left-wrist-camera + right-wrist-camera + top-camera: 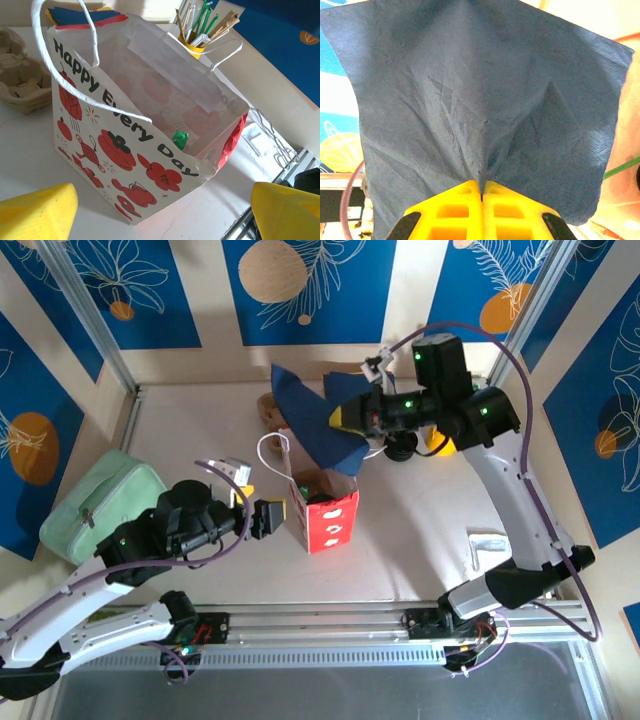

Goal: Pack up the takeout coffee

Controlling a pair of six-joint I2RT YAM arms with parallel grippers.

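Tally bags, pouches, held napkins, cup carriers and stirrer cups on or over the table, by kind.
white-and-red printed paper bag: 1
pale green zipped fabric pouch: 1
dark blue paper napkin pinched in the right gripper: 1
brown moulded-pulp cup carrier: 1, possibly a stack
yellow cup of stirrers: 1
Total: 5

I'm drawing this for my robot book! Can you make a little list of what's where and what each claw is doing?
Bag: paper bag, red and white, upright, open, reads "Happy Every Day"
Inside bag: small green thing
Left gripper: open, next to the bag
Right gripper: shut on a blue napkin, held up on the bag's far side
Right of bag: yellow cup of stirrers
Table's left: green pouch
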